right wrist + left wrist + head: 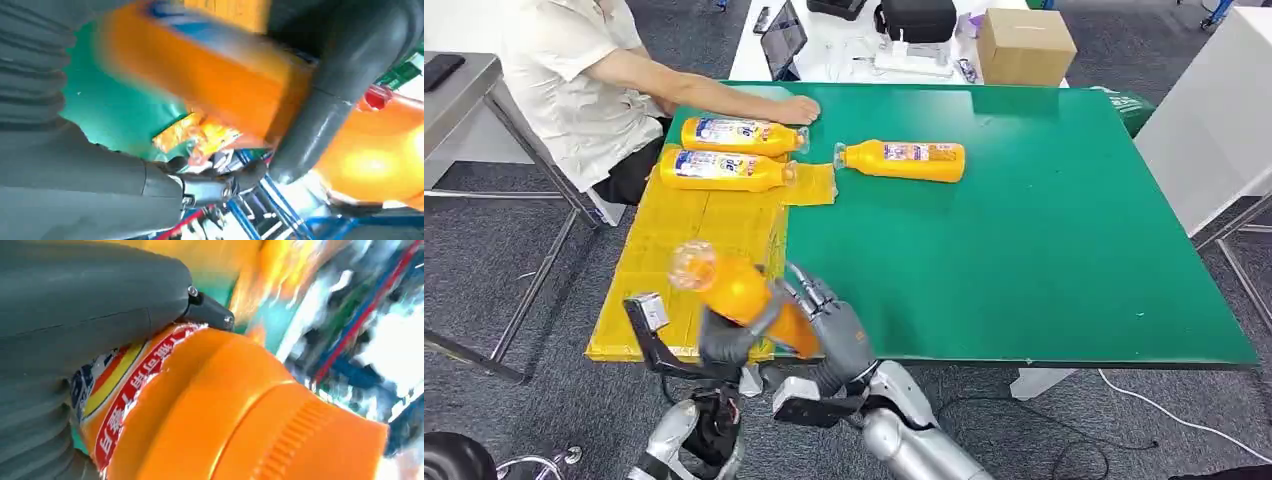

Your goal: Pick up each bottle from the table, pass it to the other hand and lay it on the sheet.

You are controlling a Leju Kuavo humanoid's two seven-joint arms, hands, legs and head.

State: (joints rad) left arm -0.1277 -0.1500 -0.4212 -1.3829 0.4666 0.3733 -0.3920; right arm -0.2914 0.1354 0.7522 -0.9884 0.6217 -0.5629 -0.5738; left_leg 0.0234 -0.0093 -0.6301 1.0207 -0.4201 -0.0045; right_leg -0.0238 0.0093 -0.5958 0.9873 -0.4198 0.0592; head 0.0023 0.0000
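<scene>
The left hand (724, 340) is wrapped around the middle of an orange bottle (739, 292), its thumb lying across the label in the left wrist view, so it is grasping the bottle. The right hand (829, 322) is at the bottle's lower end with its fingers (320, 95) around the body in the right wrist view; it is wide open, so it is not holding the bottle. The bottle is tilted, cap end up and toward the left, held in the air above the near edge of the table (1044, 250), where the yellow sheet (674, 250) meets the green top. Two more bottles (734, 152) lie side by side at the far end of the sheet, and another bottle (904, 160) lies on the green top just beside it. A person's hand (796, 108) rests on the table near those bottles. This looks like the handover itself, and the danger is timing: if one hand lets go before the other is firm, the smooth bottle could slip and fall off the near edge, or roll on landing.
</scene>
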